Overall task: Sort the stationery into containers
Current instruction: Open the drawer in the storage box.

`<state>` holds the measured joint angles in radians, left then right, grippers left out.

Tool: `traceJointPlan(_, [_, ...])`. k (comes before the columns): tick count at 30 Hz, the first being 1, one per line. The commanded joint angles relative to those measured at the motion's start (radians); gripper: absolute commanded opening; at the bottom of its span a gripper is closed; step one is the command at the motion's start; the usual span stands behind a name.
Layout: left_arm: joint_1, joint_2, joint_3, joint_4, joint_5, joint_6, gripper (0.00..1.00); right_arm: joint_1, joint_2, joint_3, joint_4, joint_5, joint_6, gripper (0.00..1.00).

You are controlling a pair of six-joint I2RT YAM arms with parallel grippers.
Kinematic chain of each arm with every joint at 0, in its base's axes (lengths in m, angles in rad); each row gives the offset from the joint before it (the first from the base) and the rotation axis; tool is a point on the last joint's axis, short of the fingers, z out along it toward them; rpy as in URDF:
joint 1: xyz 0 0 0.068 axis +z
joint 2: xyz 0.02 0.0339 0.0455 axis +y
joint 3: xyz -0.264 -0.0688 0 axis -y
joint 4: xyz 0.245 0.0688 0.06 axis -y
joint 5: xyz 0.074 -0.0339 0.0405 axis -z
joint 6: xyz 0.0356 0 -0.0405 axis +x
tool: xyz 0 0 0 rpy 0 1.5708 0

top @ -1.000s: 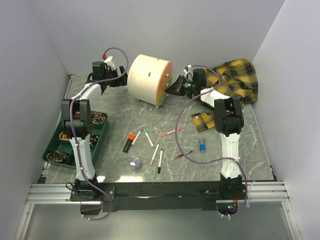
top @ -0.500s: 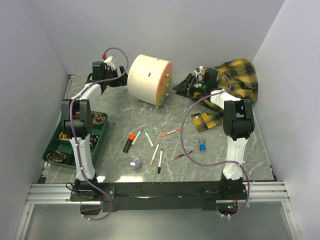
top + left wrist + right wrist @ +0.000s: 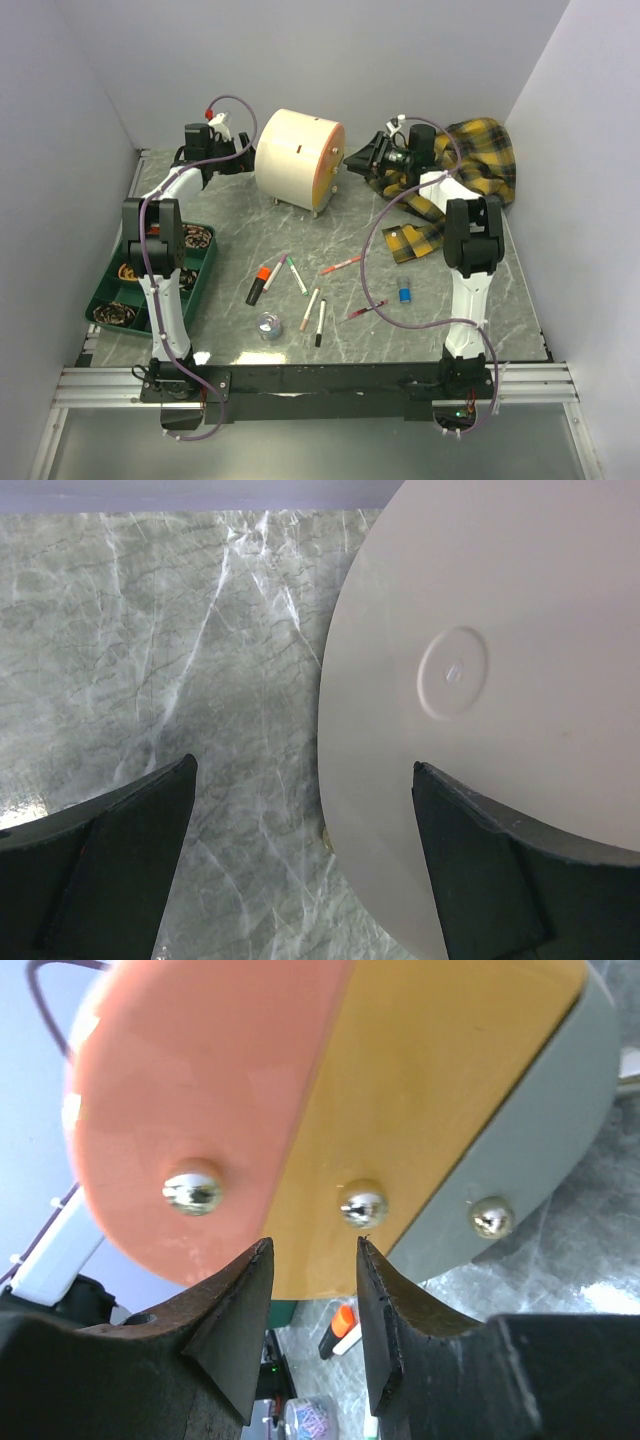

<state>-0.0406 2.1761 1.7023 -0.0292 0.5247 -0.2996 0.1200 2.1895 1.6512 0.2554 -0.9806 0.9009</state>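
The cream round-topped cabinet (image 3: 296, 156) stands at the back. In the right wrist view its orange drawer (image 3: 200, 1090), yellow drawer (image 3: 440, 1080) and grey drawer (image 3: 565, 1150) look shut, each with a small round knob. My right gripper (image 3: 358, 158) is open and empty just in front of them, its tips (image 3: 313, 1246) just below the yellow drawer's knob (image 3: 363, 1205), not touching. My left gripper (image 3: 238, 152) is open at the cabinet's left end, its jaws (image 3: 305, 770) astride the edge of the round end panel (image 3: 480, 680). The orange-capped marker (image 3: 258, 283), pens (image 3: 297, 276), clear tub of small coloured things and blue block (image 3: 405, 295) lie on the table.
The yellow plaid cloth (image 3: 465, 165) is heaped at the back right, under and behind my right arm. A green tray (image 3: 205, 268) with coiled items sits at the left by my left arm. Grey walls close in on both sides and at the back.
My right gripper has risen just in front of the cabinet's drawer face, and its arm has swung up over the plaid cloth. My left arm and the stationery have not moved.
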Motion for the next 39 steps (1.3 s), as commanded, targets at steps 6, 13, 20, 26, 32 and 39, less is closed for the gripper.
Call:
traceJointPlan(6, [-0.007,-0.001,0.02,0.0,0.005,0.028,0.95,0.02,0.044,0.019,0.047,-0.024,0.023,0.46])
traceJointPlan(13, [-0.011,0.004,0.022,0.0,0.005,0.03,0.95,0.027,0.072,0.064,0.05,-0.023,0.029,0.47])
traceJointPlan(20, [-0.012,0.004,0.025,-0.001,-0.002,0.036,0.95,0.036,0.087,0.064,0.051,-0.021,0.035,0.47])
traceJointPlan(26, [-0.012,0.005,0.023,-0.001,-0.002,0.037,0.95,0.043,0.11,0.09,0.05,-0.018,0.036,0.47])
traceJointPlan(32, [-0.015,0.008,0.028,-0.005,-0.006,0.042,0.95,0.046,0.122,0.116,0.061,-0.018,0.043,0.47])
traceJointPlan(39, [-0.019,0.013,0.034,-0.005,-0.009,0.045,0.95,0.052,0.134,0.125,0.05,-0.016,0.044,0.46])
